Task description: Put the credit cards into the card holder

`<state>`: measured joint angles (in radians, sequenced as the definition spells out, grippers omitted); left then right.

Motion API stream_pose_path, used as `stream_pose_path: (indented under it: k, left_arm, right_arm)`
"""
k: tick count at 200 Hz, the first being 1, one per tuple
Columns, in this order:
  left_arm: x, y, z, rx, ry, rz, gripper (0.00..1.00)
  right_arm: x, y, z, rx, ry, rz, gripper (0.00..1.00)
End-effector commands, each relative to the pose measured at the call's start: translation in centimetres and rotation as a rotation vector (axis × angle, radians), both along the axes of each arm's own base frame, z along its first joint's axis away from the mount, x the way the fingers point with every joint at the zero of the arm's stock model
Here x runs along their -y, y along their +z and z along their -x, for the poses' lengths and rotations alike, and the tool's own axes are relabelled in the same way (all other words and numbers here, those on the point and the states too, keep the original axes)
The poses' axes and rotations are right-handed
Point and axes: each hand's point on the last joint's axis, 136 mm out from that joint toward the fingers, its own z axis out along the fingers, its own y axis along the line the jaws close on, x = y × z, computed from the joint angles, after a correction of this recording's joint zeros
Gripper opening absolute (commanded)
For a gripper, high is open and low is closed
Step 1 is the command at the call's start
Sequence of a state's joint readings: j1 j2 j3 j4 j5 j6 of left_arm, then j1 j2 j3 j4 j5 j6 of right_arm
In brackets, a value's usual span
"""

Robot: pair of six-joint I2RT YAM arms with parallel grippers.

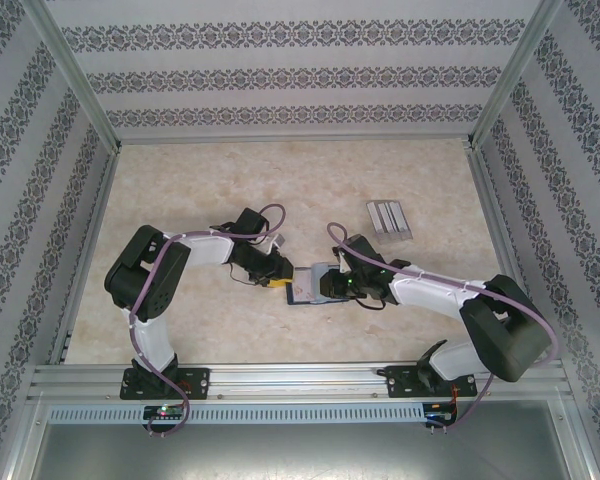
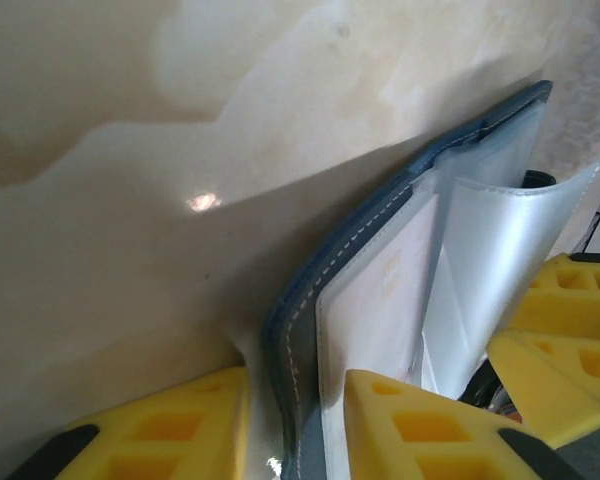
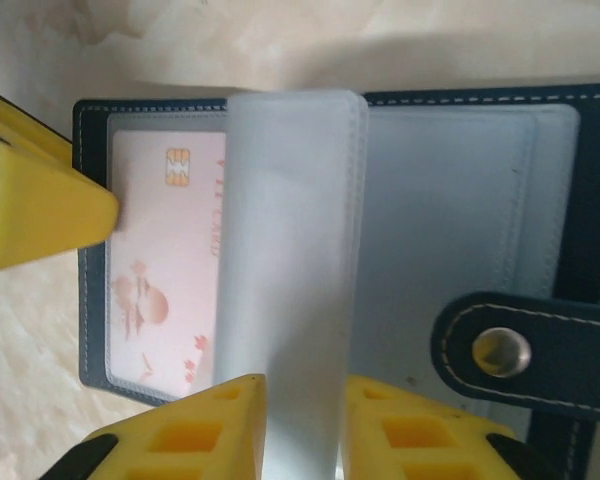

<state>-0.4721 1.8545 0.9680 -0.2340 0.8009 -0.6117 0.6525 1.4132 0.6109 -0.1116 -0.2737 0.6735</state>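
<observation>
We find the card holder [image 1: 308, 288] lying open on the surface [image 1: 280, 180], about midway between its left and right edges and closer to the near edge than to the far one. Both arms meet over it, with the left tool [image 1: 277, 281] at the holder's left side and the right tool [image 1: 333, 285] over its right side.

From the left wrist, we see the left tool [image 2: 295, 410] straddling the raised navy cover of the card holder [image 2: 310, 300]. Its yellow fingers [image 2: 150, 435] stand narrowly apart. A thin strip of surface shows between one finger and the cover, so the tool is not clamped on it.

From the right wrist, we look down onto the inside of the card holder [image 3: 590, 200]. One credit card [image 3: 165, 270], pink-red with a gold chip, sits in the clear pocket of the half nearest the left tool, whose yellow finger [image 3: 40, 210] reaches over that half's outer edge. A clear leaf [image 3: 295, 200] rises from the spine and runs up between the fingers of the right tool [image 3: 305, 410]. These are parted by a narrow gap, and we cannot tell whether they touch the leaf. The clasp tab [image 3: 525, 350], with its metal snap, lies across the other half.

A slotted rack [image 1: 388, 218] sits toward the far right corner, well apart from the holder.
</observation>
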Motion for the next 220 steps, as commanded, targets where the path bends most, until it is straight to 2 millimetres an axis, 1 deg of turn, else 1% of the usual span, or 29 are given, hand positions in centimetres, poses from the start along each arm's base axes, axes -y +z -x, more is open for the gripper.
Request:
stream_pose_path:
  k: [1,17,30,49,74,88,107,127,143,160,178,194,211,220]
  left_arm:
    - [-0.3,-0.4,-0.7,0.039,0.016,-0.050,0.35]
    - [-0.4,-0.3,-0.7,0.036,0.015,-0.055,0.37]
    - [-0.3,0.2,-0.9,0.040,0.022,-0.046,0.40]
    - [-0.4,1.5,-1.8,0.076,0.036,-0.038,0.48]
    - [-0.8,3.2,-2.8,0.108,0.053,-0.046,0.53]
    - [-1.1,4.0,-3.3,0.129,0.076,-0.048,0.57]
    - [-1.2,5.3,-4.0,0.137,0.108,-0.031,0.60]
    - [-1.3,7.0,-4.6,0.175,0.138,-0.031,0.61]
    - [-1.4,7.9,-4.9,0.199,0.159,-0.031,0.61]
    - [-1.1,8.1,-4.6,0.190,0.159,-0.023,0.57]
    - [0.1,7.6,-3.7,0.157,0.139,0.003,0.52]
    - [1.6,7.2,-3.1,0.102,0.124,0.080,0.48]
    - [1.9,6.4,-2.8,0.057,0.137,0.103,0.42]
    - [1.9,6.0,-2.6,0.051,0.140,0.101,0.35]
  right_arm:
    - [-0.9,0.5,-0.9,0.031,0.018,-0.014,0.29]
    - [-1.0,0.3,-1.1,0.029,0.016,-0.008,0.29]
    - [-1.1,0.3,-1.2,0.028,0.009,-0.014,0.29]
    - [-1.4,0.5,-1.6,0.046,0.013,-0.034,0.30]
    - [-2.2,1.5,-1.8,0.069,0.025,-0.085,0.30]
    - [-2.2,2.0,-2.1,0.084,0.011,-0.109,0.30]
    - [-2.0,2.2,-2.3,0.087,-0.013,-0.148,0.31]
    - [-2.1,2.4,-2.4,0.086,-0.022,-0.189,0.28]
    - [-2.1,2.6,-2.5,0.093,-0.027,-0.218,0.27]
    - [-2.1,3.1,-2.8,0.081,-0.066,-0.296,0.27]
    - [-2.2,3.8,-3.1,0.075,-0.092,-0.382,0.27]
    - [-2.5,4.1,-3.1,0.073,-0.090,-0.409,0.27]
    - [-2.5,4.1,-3.2,0.048,-0.123,-0.442,0.27]
    - [-2.6,4.1,-3.2,0.027,-0.136,-0.460,0.27]
